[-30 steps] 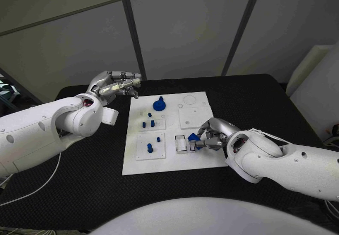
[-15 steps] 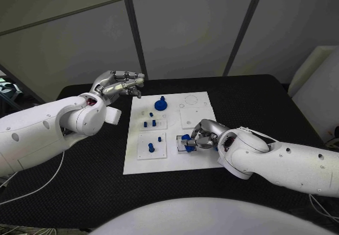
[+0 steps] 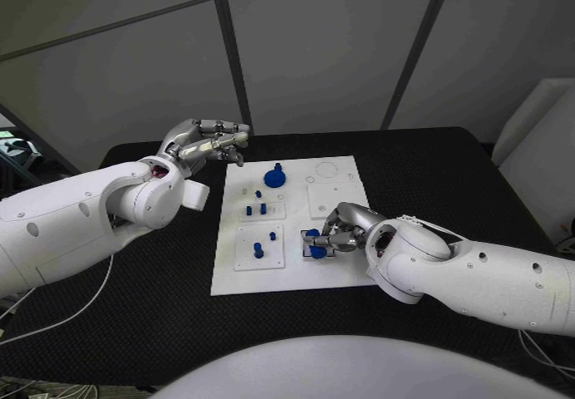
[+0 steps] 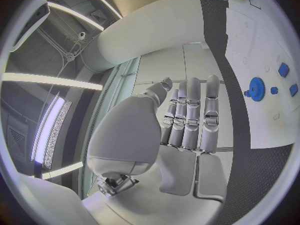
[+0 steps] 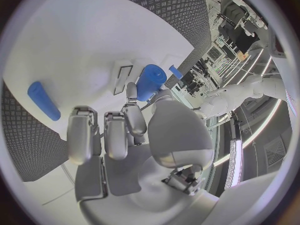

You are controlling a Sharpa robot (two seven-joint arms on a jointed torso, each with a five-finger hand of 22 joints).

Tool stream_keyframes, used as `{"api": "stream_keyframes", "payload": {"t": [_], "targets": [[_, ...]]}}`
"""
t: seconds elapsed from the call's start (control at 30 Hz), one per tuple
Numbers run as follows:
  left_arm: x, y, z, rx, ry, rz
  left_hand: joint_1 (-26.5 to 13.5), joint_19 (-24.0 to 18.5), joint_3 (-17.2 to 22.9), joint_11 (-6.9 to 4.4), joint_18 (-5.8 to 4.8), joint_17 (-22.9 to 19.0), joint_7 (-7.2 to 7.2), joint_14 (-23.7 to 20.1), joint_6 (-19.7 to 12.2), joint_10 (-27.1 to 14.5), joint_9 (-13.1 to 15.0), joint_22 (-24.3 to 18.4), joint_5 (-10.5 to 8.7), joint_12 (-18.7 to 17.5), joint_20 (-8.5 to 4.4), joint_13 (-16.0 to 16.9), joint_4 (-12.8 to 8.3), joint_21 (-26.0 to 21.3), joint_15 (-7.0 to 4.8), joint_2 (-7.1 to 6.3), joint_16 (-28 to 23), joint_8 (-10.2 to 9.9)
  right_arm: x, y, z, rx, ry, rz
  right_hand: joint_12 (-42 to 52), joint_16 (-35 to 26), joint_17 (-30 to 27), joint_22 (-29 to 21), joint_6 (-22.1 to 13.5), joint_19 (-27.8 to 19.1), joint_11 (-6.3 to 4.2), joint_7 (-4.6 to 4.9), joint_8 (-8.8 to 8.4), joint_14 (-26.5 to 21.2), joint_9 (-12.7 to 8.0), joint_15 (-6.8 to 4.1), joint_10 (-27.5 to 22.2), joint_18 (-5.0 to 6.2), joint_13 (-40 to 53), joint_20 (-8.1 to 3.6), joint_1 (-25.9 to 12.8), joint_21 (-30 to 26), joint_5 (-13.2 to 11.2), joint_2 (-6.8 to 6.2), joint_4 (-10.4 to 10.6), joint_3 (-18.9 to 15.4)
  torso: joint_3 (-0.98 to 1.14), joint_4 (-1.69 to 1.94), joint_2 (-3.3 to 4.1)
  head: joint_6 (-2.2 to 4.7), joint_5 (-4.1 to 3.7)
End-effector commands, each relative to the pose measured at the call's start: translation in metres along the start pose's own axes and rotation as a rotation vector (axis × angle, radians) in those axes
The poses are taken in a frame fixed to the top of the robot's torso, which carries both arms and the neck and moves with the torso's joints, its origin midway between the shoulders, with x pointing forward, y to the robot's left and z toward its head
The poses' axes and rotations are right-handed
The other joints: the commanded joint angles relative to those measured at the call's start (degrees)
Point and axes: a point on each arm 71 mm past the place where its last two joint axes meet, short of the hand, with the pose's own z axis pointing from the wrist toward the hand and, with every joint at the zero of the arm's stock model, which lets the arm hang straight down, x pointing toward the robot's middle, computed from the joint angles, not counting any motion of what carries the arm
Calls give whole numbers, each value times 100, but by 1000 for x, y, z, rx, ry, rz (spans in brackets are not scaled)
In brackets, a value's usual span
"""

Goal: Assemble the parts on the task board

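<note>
Your right hand (image 3: 336, 231) pinches a blue part (image 3: 315, 242) low over the task board (image 3: 293, 274), just above its small rectangular recess, presumably to seat it there. Your left hand (image 3: 206, 143) hangs empty beyond the board's far-left corner, fingers together and extended, clear of the worktop (image 3: 455, 179).

1. No text, label, brand, number or sign can be read on the task board (image 3: 287, 274), its blue parts (image 3: 274, 176), or the tabletop (image 3: 431, 166).
</note>
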Motion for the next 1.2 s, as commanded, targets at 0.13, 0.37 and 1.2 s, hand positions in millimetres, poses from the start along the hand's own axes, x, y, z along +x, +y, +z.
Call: {"api": "stream_keyframes", "payload": {"t": [0.13, 0.37, 1.2], "targets": [[1, -1, 1, 4, 12, -6, -23, 12, -23, 10, 281, -7, 3, -11, -33, -50, -9, -10, -31, 21, 18, 7, 1, -30, 24, 31, -36, 21, -1, 2, 1, -7, -15, -22, -25, 32, 668, 379, -13, 137, 34, -22, -50, 434, 114, -13, 8, -106, 26, -26, -261, 26, -595, -35, -3, -180, -2, 6, -3, -1, 7], [1, -1, 0, 4, 12, -6, -23, 12, -23, 10, 281, -7, 3, -11, -33, -50, -9, -10, -31, 21, 18, 7, 1, -30, 24, 31, -36, 21, -2, 2, 1, -11, -25, -23, -114, 9, 643, 367, -49, 125, 50, -9, -87, 427, 297, -4, -14, -103, 27, -15, -987, 12, -1756, -526, 29, 48, -4, -3, -1, -1, 15], [-1, -1, -1, 1, 11, -5, -23, 12, -23, 10, 281, -7, 3, -11, -33, -50, -9, -10, -31, 21, 18, 7, 1, -30, 24, 31, -36, 21, -7, 8, -16, -161, -27, -27, -129, 18, 682, 424, -56, 139, 32, -21, -170, 436, 589, -12, 32, -111, 162, -25, 298, 32, -1016, -199, -288, 427, -3, 2, -4, -1, 78]]}}
